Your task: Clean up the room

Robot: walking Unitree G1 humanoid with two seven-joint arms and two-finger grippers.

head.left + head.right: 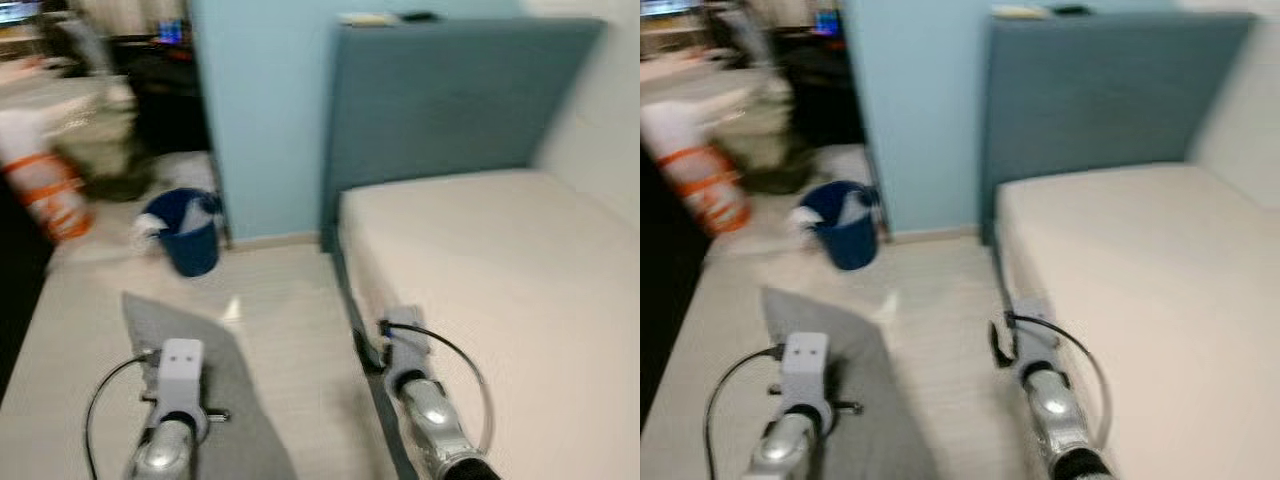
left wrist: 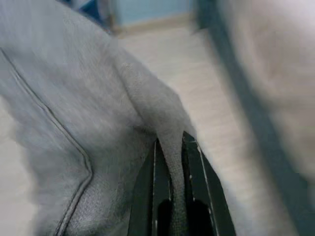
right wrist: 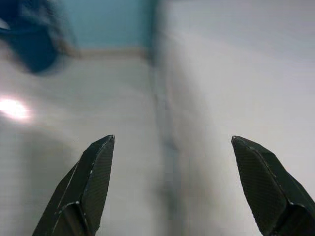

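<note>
Grey garment (image 1: 215, 390) hangs pinched in the left claw (image 2: 172, 196) above the floor (image 1: 280, 300), likely carried clear for tidying, perhaps toward the blue bucket (image 1: 188, 235), while the right claw (image 3: 172, 187) gapes empty beside the bed (image 1: 500, 280).

Silver arms (image 1: 432, 412), looping black cables; black textured fingers (image 3: 86, 189)
</note>
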